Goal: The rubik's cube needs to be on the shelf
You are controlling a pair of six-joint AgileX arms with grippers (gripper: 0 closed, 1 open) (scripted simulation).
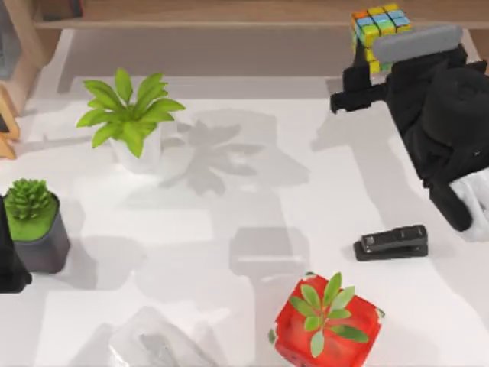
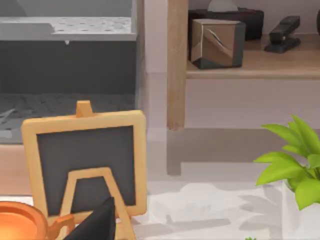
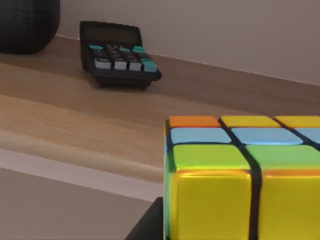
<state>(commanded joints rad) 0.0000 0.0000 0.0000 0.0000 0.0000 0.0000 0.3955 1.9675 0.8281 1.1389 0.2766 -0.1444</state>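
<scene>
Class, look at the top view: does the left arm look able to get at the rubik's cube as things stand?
Probably not. The rubik's cube is at the table's far right by the shelf, at the right hand, while the left hand sits at the left edge.

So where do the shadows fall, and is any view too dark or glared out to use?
Top view: soft grey shadows lie on the table right of the leafy plant and under the cube. Left wrist view: faint leaf shadows on the tabletop. Right wrist view: evenly lit shelf. None is dark or glared out.
</scene>
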